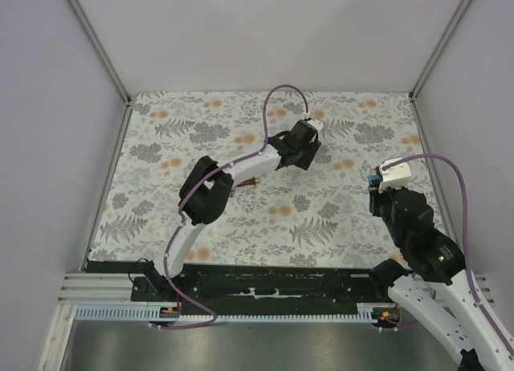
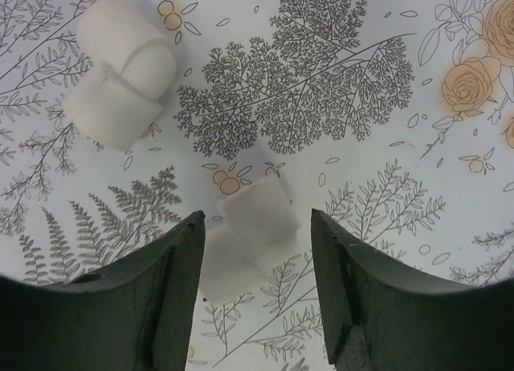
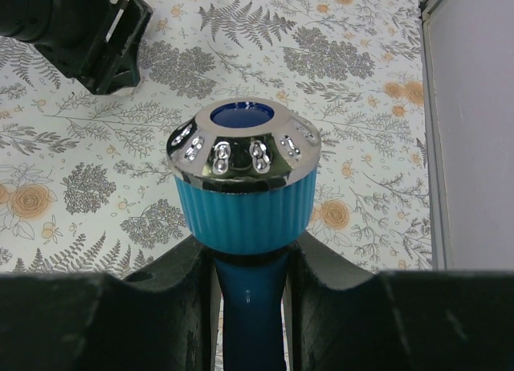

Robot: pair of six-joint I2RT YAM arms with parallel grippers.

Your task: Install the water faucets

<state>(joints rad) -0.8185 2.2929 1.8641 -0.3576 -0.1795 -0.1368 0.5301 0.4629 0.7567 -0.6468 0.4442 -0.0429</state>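
The bright blue water faucet, with a ribbed ring and a chrome cap, stands upright between the fingers of my right gripper, which is shut on its stem. From above, that gripper hovers at the right of the table with the blue faucet showing at its tip. The dark red-brown faucet lies on the floral cloth beside my left arm's elbow. My left gripper points down at the far middle, jaws open around a small white fitting, with a gap on its right side.
A second white fitting lies up and to the left of the left jaws. Grey walls and aluminium posts enclose the floral cloth. My left arm shows at the top left of the right wrist view.
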